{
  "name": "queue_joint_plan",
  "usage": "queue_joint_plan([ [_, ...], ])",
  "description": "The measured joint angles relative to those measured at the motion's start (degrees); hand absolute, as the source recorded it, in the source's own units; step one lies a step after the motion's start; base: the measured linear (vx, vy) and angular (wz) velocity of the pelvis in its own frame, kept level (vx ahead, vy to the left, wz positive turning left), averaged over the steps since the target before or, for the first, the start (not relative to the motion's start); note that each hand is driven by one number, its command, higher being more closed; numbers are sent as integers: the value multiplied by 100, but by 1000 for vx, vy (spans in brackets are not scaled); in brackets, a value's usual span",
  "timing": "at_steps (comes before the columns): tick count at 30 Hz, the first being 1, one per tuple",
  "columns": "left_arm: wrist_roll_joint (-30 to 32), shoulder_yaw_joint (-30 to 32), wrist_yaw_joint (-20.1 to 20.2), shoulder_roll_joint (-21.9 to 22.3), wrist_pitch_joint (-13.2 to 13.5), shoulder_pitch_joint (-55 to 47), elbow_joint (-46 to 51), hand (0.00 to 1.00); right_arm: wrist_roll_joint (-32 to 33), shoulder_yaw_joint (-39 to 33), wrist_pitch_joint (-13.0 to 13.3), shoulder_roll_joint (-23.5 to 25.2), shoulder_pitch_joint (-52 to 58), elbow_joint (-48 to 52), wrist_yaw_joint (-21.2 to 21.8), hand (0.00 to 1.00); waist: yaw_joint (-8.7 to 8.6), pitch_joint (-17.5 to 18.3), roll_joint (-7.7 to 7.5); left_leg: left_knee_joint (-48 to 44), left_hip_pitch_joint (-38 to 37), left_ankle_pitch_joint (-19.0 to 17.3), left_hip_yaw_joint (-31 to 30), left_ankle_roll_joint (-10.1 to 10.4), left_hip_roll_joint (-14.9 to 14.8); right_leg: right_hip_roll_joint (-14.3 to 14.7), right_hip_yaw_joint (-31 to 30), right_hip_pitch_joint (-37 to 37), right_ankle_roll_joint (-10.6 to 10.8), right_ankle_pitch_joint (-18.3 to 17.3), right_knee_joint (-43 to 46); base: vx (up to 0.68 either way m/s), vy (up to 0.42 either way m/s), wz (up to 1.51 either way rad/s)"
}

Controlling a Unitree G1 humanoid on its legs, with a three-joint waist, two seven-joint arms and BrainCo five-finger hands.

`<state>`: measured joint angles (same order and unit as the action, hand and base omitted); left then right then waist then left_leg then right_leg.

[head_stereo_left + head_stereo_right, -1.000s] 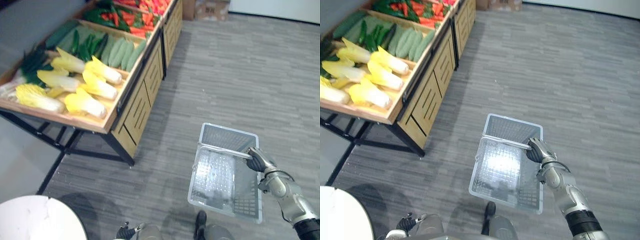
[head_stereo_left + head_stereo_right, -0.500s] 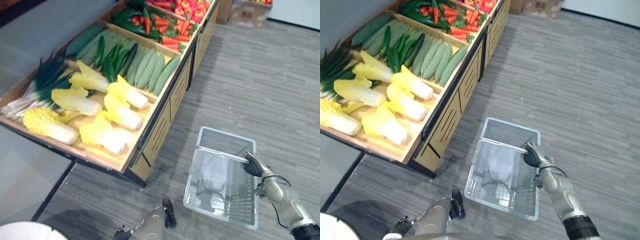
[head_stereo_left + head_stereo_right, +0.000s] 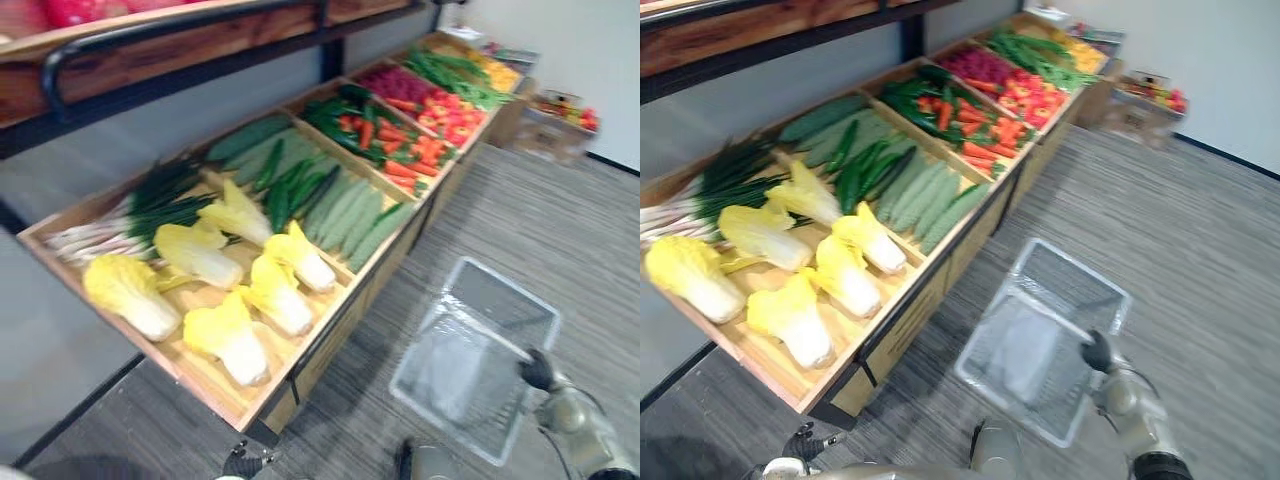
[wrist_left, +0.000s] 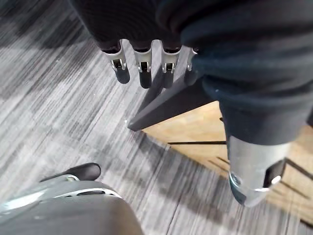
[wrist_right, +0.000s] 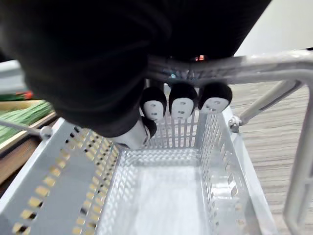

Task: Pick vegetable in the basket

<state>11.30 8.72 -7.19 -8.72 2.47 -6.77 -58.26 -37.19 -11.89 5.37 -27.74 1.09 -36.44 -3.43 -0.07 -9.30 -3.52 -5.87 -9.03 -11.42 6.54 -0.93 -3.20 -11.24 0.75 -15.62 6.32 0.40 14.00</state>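
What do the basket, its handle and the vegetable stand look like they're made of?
Basket: pale grey plastic, matte, going by the moulded rows of slots in its walls. Handle, held in the right hand: probably plastic, a thin smooth grey bar with a slight sheen. Stand: light, bare-looking wood, with tan boards and slatted front panels.

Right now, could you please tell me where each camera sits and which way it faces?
Left eye view: on the head, facing down and forward at the vegetable stand and basket; right hand lower right.
Right eye view: beside it, same direction; both share stand, basket and right hand.
Left wrist view: along the open left hand, toward the floor beside the stand.
Right wrist view: past the right hand, curled round the handle, into the empty basket.
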Motion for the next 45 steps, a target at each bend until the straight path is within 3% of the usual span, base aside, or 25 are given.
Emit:
queue_joint_plan([
  [1,-1,122,-4,-34,-2,-78,0,0,0,-180,-30,-43,-47,-359,-10,100,18,22,-79,-59,-19,-94,-286,149,-47,7,-332,42,0,288,-424,379,-359,110],
  [2,-4,177,-21,-68,-1,-131,7,0,2,-288,-76,-57,-36,-514,-10,100,17,36,-117,-71,-34,-160,-433,250,-85,-3,-449,91,-19,349,-543,454,-569,168],
  [3,-176,399,-54,-263,0,-238,-23,0,116,-687,-166,-76,182,-857,-9,100,-7,53,-331,-167,-23,-456,-936,640,-142,-92,-690,296,287,353,-634,359,-533,134],
  [4,-220,552,-66,-150,-32,-216,-100,0,120,-907,-198,-141,122,-1143,15,100,62,41,-159,-242,-8,-543,-1070,722,-345,107,-517,267,392,223,-398,386,-608,129],
  [6,-225,873,-56,150,-39,-397,-127,0,257,-1532,-340,-379,74,-1879,13,100,110,132,232,-222,69,-254,-1030,840,-856,414,6,306,107,-151,-125,290,-452,69],
  [7,-224,922,-55,183,-36,-408,-134,0,297,-1582,-366,-411,67,-1952,13,100,109,135,258,-195,75,-189,-1034,887,-896,437,62,300,96,-173,-88,242,-357,68],
  [8,-280,1107,-58,267,-23,-425,-254,0,477,-1699,-420,-506,0,-2192,10,100,105,136,324,-69,93,46,-1041,1065,-1047,516,224,291,-19,-244,17,120,-202,36],
  [10,-505,1431,-72,327,-56,-442,-396,0,629,-1735,-449,-525,-28,-2316,-8,100,89,179,368,-26,254,349,-1067,1148,-1199,579,527,317,-150,-326,35,140,-307,62],
  [13,-668,1671,-132,410,-83,-365,-464,0,698,-2030,-465,-505,-26,-2503,-127,100,-137,222,394,70,637,999,-654,1046,-1251,390,1248,558,-232,-373,-125,103,-247,113],
  [15,-672,1714,-157,408,-125,-348,-462,0,761,-2207,-471,-494,12,-2616,-137,100,-146,258,387,234,644,1271,-53,1020,-1267,340,1481,676,-240,-370,-246,24,-111,96],
  [17,-833,2007,-249,404,-195,-335,-466,0,876,-2477,-512,-404,-77,-2780,-146,100,-131,289,456,588,574,1634,1032,970,-1286,307,1834,874,-270,-354,-431,-51,-51,85],
  [19,-893,2434,-371,398,-244,-240,-503,0,939,-2626,-515,-288,-126,-2781,-148,100,-147,311,493,783,586,1754,1373,812,-1268,337,2061,1020,-248,-359,-723,-112,-9,64],
  [21,-895,2722,-487,394,-270,-102,-389,0,1095,-2749,-506,-223,-127,-2774,-154,100,-165,328,531,903,622,1758,1372,806,-1248,408,2159,1163,-220,-338,-967,-105,17,63],
  [22,-899,2826,-624,412,-299,-43,-45,0,1119,-2871,-509,-188,-112,-2759,-205,100,-165,336,543,892,731,1660,1364,917,-1247,419,2257,1182,-213,-318,-1029,-72,74,56],
  [23,-897,2822,-770,426,-304,-30,387,0,1120,-2901,-513,-155,-101,-2749,-286,100,-167,344,555,880,827,1490,1345,999,-1256,435,2325,1157,-181,-239,-1057,-73,125,61],
  [24,-890,2823,-1042,426,-296,-42,1451,0,1119,-3017,-511,65,-105,-2745,-377,100,-126,405,484,865,1005,1393,1319,1041,-1190,393,2388,1086,-118,-126,-1135,-52,127,38],
  [27,-661,2714,-1581,428,-156,-20,3352,0,1130,-3081,-492,444,-79,-2738,-428,100,-105,471,266,857,1188,1477,1304,933,-985,284,2382,1101,-101,245,-1487,41,88,11],
  [32,76,2095,-2082,696,-16,384,5178,0,1251,-3257,-524,698,116,-2739,-532,100,-92,459,359,803,1136,1465,1296,842,-778,95,2389,1283,10,387,-1600,68,62,9],
  [36,652,1274,-2337,890,-17,843,5993,0,1253,-3248,-518,848,129,-2684,-534,100,-120,461,390,823,1068,1423,1333,794,-813,139,2349,1300,10,387,-1600,-3,-1,-7],
  [45,811,699,-2514,913,-62,1127,6263,0,1238,-2627,-516,859,339,-2359,-558,100,-149,400,294,898,784,1334,1721,825,-829,196,1923,1268,-1,438,-1662,-5,0,-24],
])
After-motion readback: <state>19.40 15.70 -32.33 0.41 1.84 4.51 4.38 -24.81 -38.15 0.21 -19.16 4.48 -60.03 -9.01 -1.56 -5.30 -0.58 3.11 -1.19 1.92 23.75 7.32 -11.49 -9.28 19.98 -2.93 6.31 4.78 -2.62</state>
